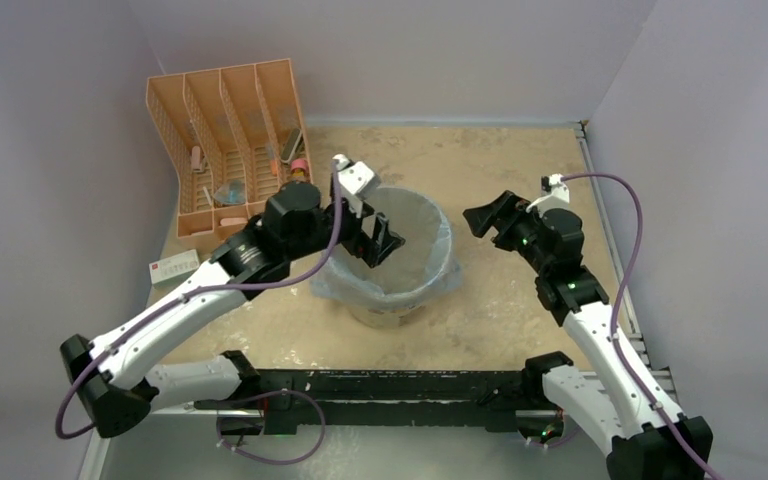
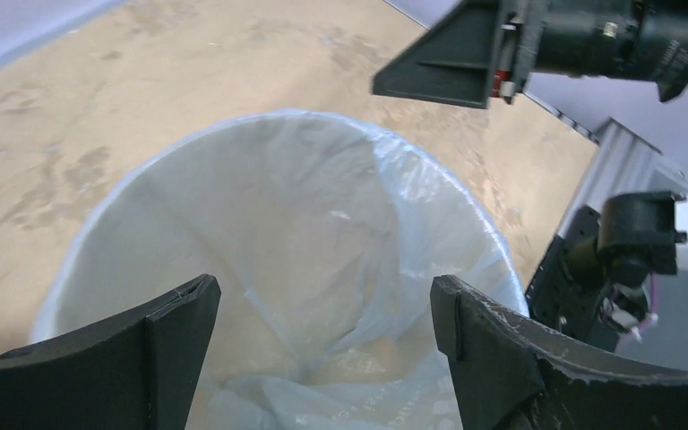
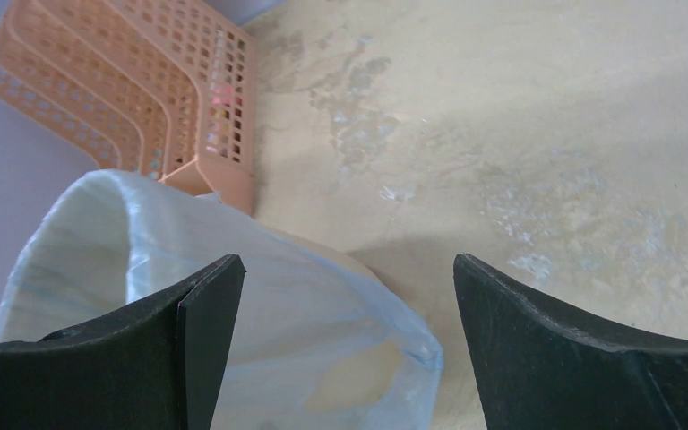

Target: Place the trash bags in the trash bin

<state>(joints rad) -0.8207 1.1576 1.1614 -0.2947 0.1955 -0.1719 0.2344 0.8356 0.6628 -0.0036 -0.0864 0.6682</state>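
Left gripper [image 2: 322, 287] gapes empty above trash bag [image 2: 305, 206] lining bin [image 1: 386, 316].

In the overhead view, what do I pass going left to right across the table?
Orange rack, then the trash bin lined with the light-blue bag, then the right gripper. The left gripper overlaps the bin, so I left it out.

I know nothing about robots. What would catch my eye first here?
A thin light-blue trash bag lines the cream trash bin at mid-table, its edge folded out over the rim. The left arm holds its open jaws just over the bin's mouth, while the right arm hangs, jaws open, to the bin's right. An orange rack stands at the far left corner.
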